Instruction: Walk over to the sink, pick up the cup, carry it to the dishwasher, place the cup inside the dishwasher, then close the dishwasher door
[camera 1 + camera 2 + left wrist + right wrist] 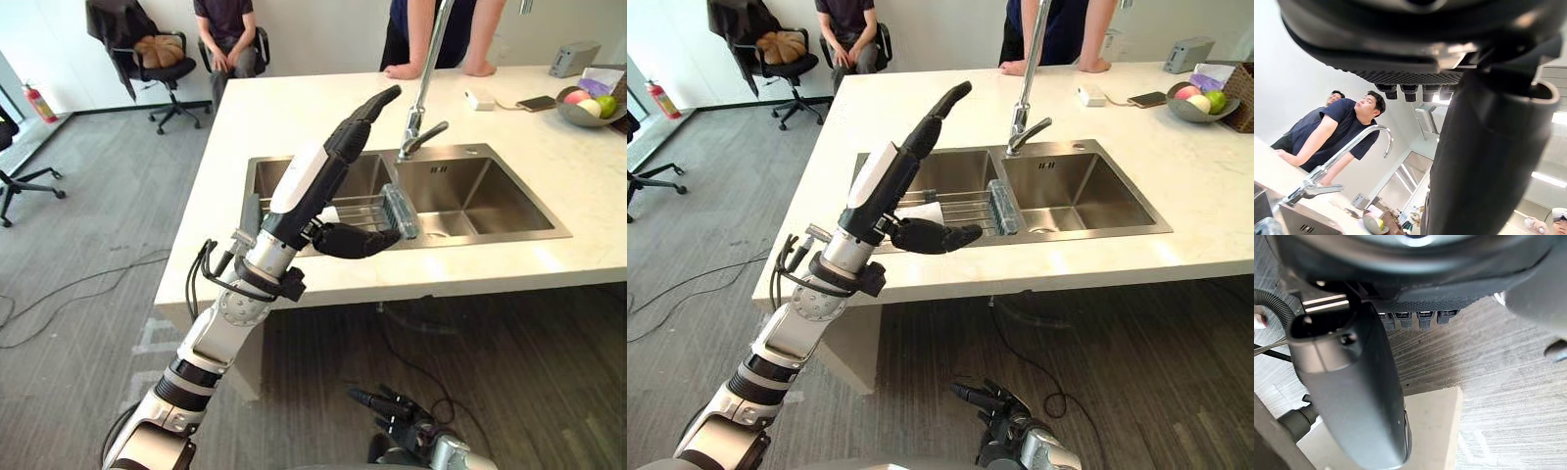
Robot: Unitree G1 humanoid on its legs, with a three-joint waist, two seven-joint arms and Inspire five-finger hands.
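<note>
A white cup (400, 211) lies in the steel double sink (480, 196), in a wire rack (353, 209) in the left basin. My left hand (313, 181) is raised over the counter's near edge in front of that basin. Its fingers are straight and its thumb points toward the rack's clear plastic end, holding nothing. The left wrist view looks past the thumb (1484, 147) at the faucet (1327, 161). Low by the floor under the counter edge hangs my right hand (397, 406), fingers relaxed and empty.
The white counter (323, 108) carries a tall faucet (423, 98), a phone (537, 102) and a fruit bowl (588, 106). One person (431, 29) leans on its far side; another sits behind (227, 29). An office chair (147, 59) stands at the far left.
</note>
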